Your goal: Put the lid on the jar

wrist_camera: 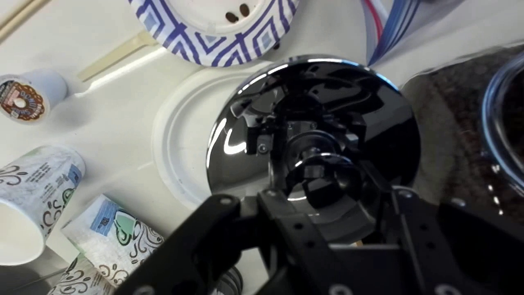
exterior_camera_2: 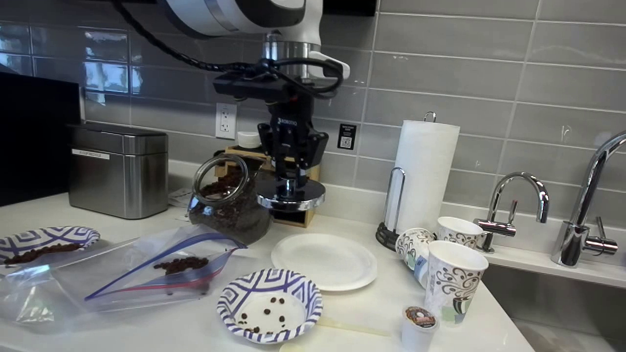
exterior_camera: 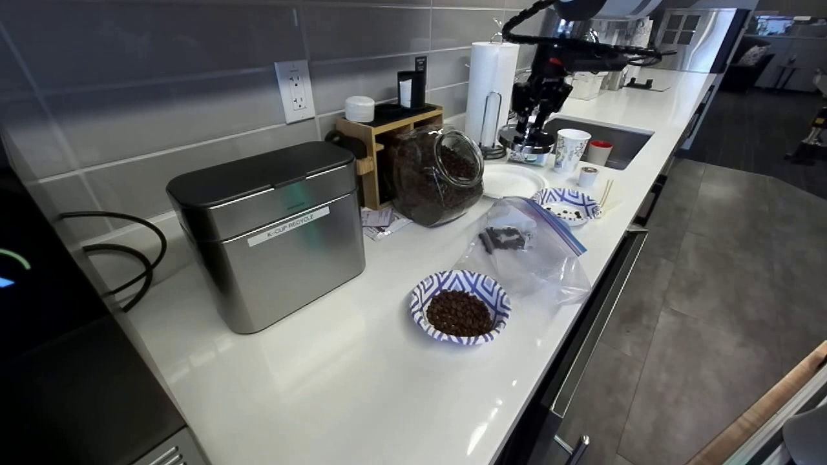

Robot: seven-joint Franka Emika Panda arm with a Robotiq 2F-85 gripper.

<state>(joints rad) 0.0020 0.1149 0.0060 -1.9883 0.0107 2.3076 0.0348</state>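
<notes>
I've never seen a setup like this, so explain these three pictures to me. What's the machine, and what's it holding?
The machine is a single robot arm ending in a black pincer. Two pictures come from cameras standing apart from it; the third comes from a camera on its wrist. The pincer is closed on a shiny round lid, holding it in the air beside the open glass jar, whose dark brown contents show through. The lid is not on the jar yet.

On the white countertop, besides the jar, are a steel K-Cup recycling bin, a blue-and-white bowl of coffee beans, a matching bowl with only a few, a clear zip bag, a white plate, a paper towel roll, paper cups and a coffee pod.
</notes>
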